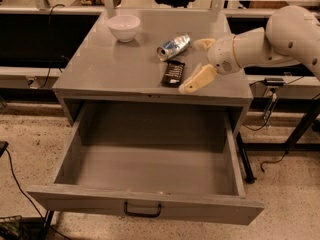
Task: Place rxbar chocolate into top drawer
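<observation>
The rxbar chocolate (pixel 173 73), a flat black bar with white print, lies on the grey cabinet top (pixel 115 66) near its front edge. The top drawer (pixel 150 204) is pulled fully out below it, with a dark handle (pixel 142 211) on its front panel, and nothing lies inside. My gripper (pixel 199 61) hovers just right of the bar, its two tan fingers (pixel 198 79) spread wide apart and holding nothing. The white arm reaches in from the right.
A shiny silver-blue can (pixel 173 47) lies on its side just behind the bar. A white bowl (pixel 123 27) stands at the back left of the top. Cables and table legs (pixel 300 129) stand to the right on the speckled floor.
</observation>
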`<state>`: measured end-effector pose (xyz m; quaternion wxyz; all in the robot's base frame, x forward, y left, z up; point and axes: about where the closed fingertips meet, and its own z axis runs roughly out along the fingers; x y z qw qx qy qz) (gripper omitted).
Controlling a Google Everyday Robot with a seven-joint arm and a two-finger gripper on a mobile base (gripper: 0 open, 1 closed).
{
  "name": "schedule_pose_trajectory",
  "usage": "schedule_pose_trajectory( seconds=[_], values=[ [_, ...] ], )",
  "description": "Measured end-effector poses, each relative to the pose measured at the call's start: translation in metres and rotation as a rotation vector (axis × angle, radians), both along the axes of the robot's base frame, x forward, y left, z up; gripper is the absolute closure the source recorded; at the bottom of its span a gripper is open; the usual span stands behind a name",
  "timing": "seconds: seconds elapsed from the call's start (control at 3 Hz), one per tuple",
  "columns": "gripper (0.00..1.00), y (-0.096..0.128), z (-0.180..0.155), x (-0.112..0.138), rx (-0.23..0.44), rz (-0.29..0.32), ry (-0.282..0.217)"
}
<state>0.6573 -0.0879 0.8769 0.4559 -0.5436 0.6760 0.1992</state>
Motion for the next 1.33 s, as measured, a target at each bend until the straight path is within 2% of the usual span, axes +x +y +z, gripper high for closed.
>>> schedule_pose_trajectory(
  seconds=[0.33,0.67,1.0,1.33],
  values=[
    [0.0,0.01,-0.012,0.008,-0.006,0.022,0.057],
    [0.0,0.028,-0.017,0.015,0.004,0.071,0.131],
    [0.0,0.05,-0.02,0.019,0.003,0.123,0.236],
    [0.0,0.063,-0.024,0.016,-0.026,0.148,0.271]
  ],
)
